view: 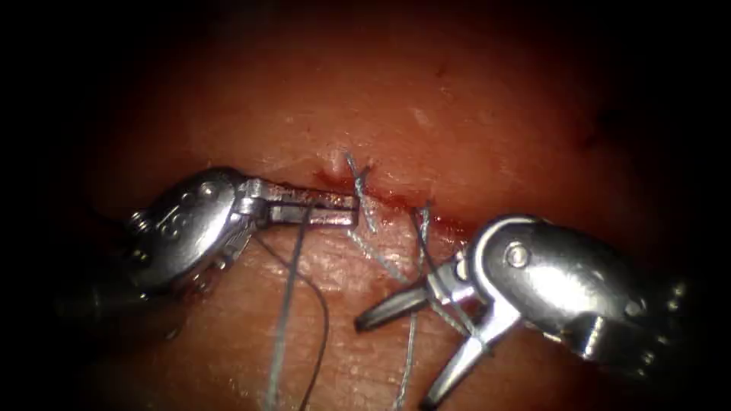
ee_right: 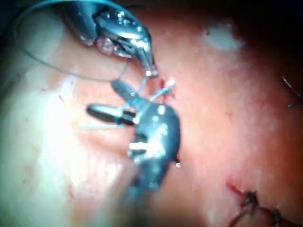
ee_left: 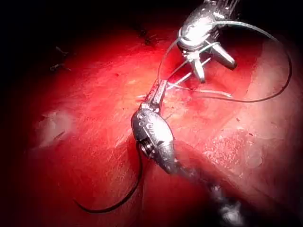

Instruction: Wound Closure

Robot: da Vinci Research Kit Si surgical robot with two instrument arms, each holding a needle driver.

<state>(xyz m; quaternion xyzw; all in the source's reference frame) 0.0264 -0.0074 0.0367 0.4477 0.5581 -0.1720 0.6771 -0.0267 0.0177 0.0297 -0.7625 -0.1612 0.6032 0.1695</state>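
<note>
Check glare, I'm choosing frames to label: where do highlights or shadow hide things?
Endoscope view: glare on the open, empty right pincer; left pincer shut on thread; sides and corners dark. Left wrist view: bright patch on the tissue; a dark curve, perhaps the needle, lies on it in shadow.

The endoscope view is lit at its centre and falls off to black at the sides and corners, with glare on the metal of the right end effector (view: 415, 350). In the right wrist view the tissue (ee_right: 227, 109) looks soft and washed out, blurred up close.
</note>
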